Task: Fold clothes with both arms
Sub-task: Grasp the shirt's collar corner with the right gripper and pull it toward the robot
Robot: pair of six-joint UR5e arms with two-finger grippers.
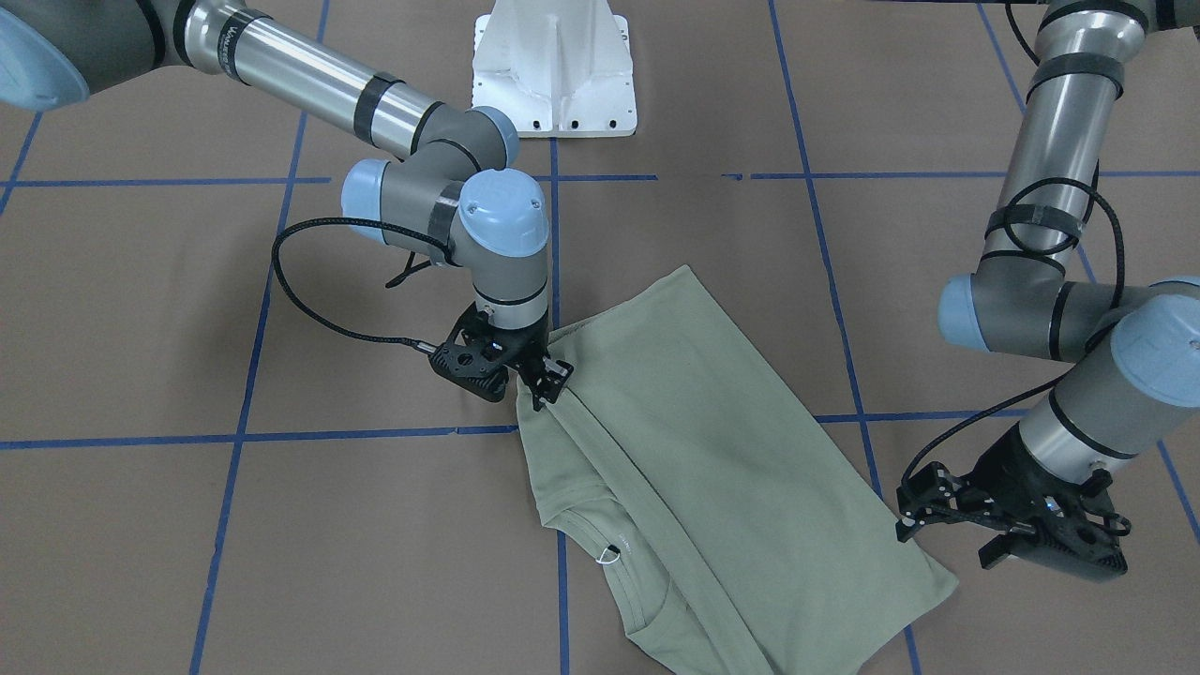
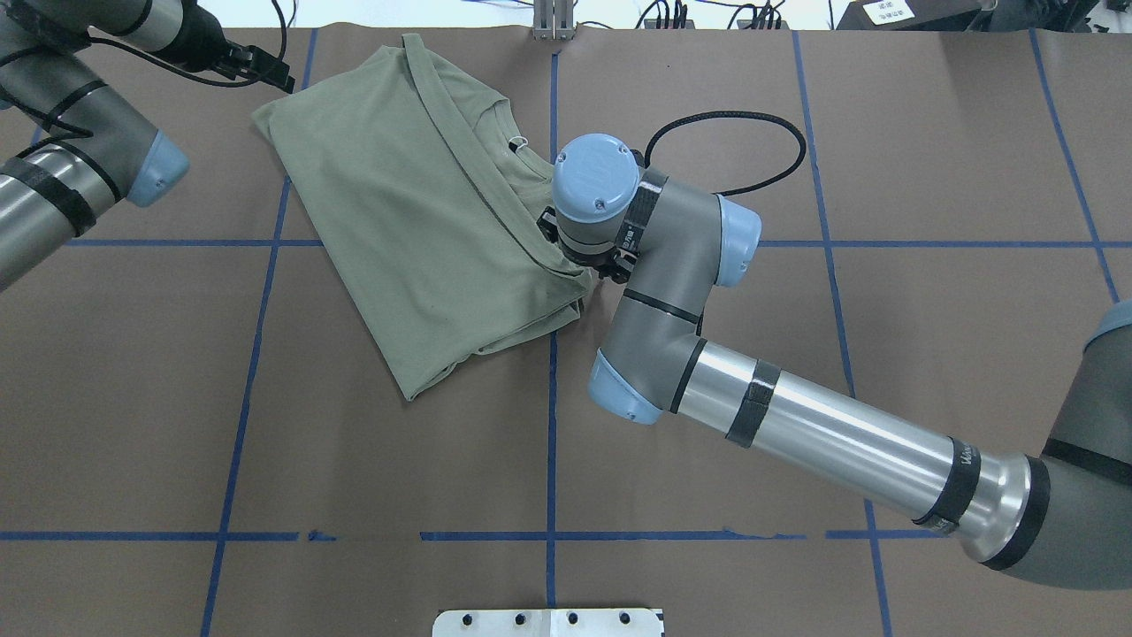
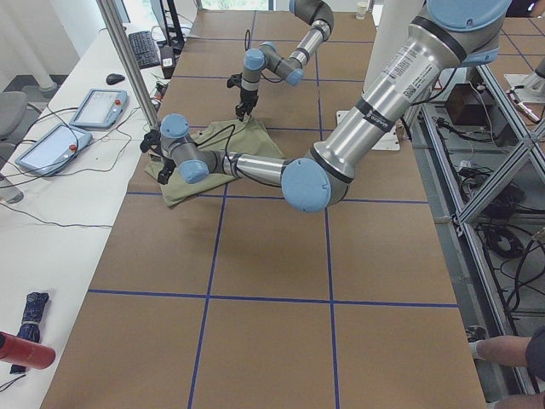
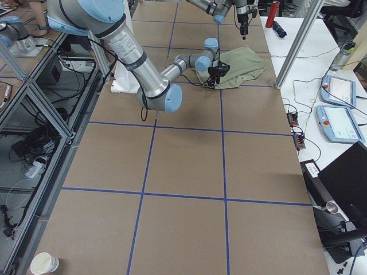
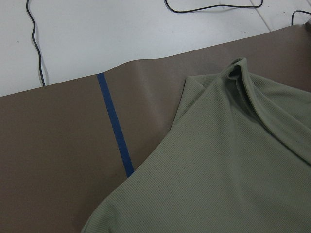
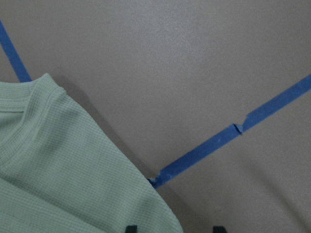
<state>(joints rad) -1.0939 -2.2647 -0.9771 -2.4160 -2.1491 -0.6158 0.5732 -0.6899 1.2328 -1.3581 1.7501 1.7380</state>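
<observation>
The clothes are one sage-green shirt (image 1: 712,441) (image 2: 416,221), lying folded into a long slanted band on the brown table. Its ribbed neck and white label (image 1: 609,553) face up. My right gripper (image 1: 548,382) points down at the band's long edge, near the shoulder. In the right wrist view its fingertips (image 6: 130,228) stand apart, with the knit edge (image 6: 58,170) beside one of them, so it is open. In the overhead view the right wrist (image 2: 597,190) hides it. My left gripper (image 1: 947,544) (image 2: 281,72) hovers open just off the far corner of the shirt's edge opposite the neck, holding nothing.
The white pedestal base (image 1: 553,75) stands at the robot's side of the table. Blue tape lines (image 2: 551,425) cross the brown cover. A side desk holds pendants (image 3: 98,106) and cables beyond an aluminium post (image 3: 128,60). A paper cup (image 4: 45,263) sits by the frame.
</observation>
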